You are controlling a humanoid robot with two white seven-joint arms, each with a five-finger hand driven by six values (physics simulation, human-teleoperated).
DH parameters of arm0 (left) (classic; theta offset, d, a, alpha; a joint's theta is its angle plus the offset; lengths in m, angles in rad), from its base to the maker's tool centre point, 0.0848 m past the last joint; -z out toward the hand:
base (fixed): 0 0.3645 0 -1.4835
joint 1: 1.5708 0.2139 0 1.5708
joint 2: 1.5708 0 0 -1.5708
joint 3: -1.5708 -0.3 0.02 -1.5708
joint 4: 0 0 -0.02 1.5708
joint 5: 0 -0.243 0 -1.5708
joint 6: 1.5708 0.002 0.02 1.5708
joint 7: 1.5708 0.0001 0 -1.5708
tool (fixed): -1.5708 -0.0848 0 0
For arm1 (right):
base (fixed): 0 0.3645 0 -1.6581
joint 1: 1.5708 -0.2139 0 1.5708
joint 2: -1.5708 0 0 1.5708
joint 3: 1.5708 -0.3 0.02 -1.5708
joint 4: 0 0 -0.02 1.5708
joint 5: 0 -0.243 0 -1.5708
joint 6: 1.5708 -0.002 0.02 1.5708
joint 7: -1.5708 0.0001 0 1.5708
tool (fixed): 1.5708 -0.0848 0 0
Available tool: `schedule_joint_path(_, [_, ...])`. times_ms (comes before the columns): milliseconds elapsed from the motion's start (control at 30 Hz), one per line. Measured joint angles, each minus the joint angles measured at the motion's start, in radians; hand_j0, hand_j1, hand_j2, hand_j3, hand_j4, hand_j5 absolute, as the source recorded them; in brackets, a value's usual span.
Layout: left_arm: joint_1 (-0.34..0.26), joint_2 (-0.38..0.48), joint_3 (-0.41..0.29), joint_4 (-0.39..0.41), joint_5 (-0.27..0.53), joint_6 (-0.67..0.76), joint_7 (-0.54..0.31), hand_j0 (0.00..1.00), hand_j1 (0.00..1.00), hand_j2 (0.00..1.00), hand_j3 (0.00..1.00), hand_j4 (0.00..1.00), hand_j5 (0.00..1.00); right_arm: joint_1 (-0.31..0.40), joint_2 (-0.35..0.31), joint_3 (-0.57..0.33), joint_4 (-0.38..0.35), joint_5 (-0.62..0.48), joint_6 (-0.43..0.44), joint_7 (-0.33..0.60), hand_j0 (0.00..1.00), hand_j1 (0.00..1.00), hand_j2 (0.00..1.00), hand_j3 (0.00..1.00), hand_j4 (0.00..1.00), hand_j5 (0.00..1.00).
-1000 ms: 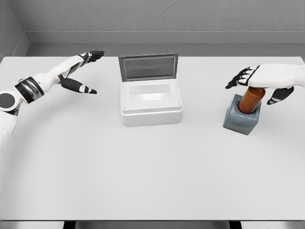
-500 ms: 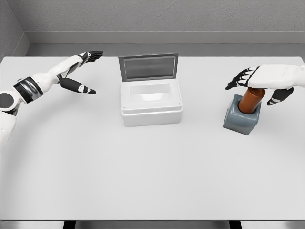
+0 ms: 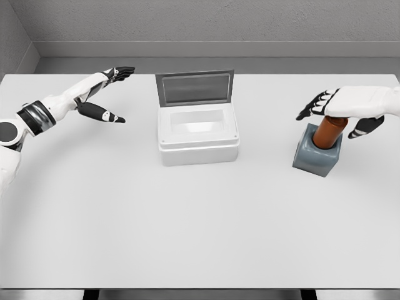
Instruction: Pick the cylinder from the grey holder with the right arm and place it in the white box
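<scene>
Right hand [image 3: 356, 103] poised directly above the brown cylinder [image 3: 327, 132], fingers [image 3: 312, 105] spread and holding nothing, thumb reaching down on the far side, no grasp made yet. Cylinder seated upright with a slight tilt in the grey holder [image 3: 317, 157], just beneath the palm, top end apparently touching or nearly touching it; actual contact cannot be told from this angle. Step in hand judged to be the reach and closing for the pick. Best done by lowering so the fingers and thumb bracket the exposed upper part of the cylinder, then closing evenly from both sides before any lift. Pull along the cylinder's own axis, following its tilt, so as not to jam it in the socket or drag the holder across the surface [image 3: 200, 231]. White box [image 3: 197, 132] well off to the fingers' left, lid raised at the back, cavity open and ready. Left hand [image 3: 103, 94] far beyond the box, also spread and idle, clear of the transfer path.
</scene>
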Motion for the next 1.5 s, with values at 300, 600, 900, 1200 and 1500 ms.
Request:
schedule_joint_path(300, [0.0,0.001,0.0,0.002,0.0,0.0,0.0,1.0,1.0,1.0,1.0,1.0,1.0,-0.002,0.004,0.001,0.0,0.0,0.0,0.017,0.69,0.69,0.69,0.69,0.69,0.69])
schedule_joint_path(600, [0.0,0.002,0.0,0.004,0.0,0.0,0.0,1.0,1.0,1.0,1.0,1.0,1.0,0.0,0.006,-0.002,0.002,-0.011,0.005,0.023,0.55,0.55,0.55,0.55,0.55,0.55])
schedule_joint_path(900, [0.0,0.002,0.0,0.004,0.0,0.0,0.0,1.0,1.0,1.0,1.0,1.0,1.0,0.002,0.004,-0.003,0.001,0.0,0.003,0.024,0.48,0.48,0.48,0.48,0.48,0.48])
schedule_joint_path(1200, [0.0,0.002,0.0,0.004,0.0,0.0,0.0,1.0,1.0,1.0,1.0,1.0,1.0,0.0,-0.005,-0.006,-0.003,0.003,0.0,0.027,0.42,0.42,0.42,0.42,0.42,0.42])
schedule_joint_path(1500, [0.002,0.002,0.0,0.004,0.0,0.0,0.0,1.0,1.0,1.0,1.0,1.0,1.0,-0.014,-0.025,-0.027,-0.011,0.001,0.0,0.026,0.42,0.42,0.42,0.42,0.42,0.42])
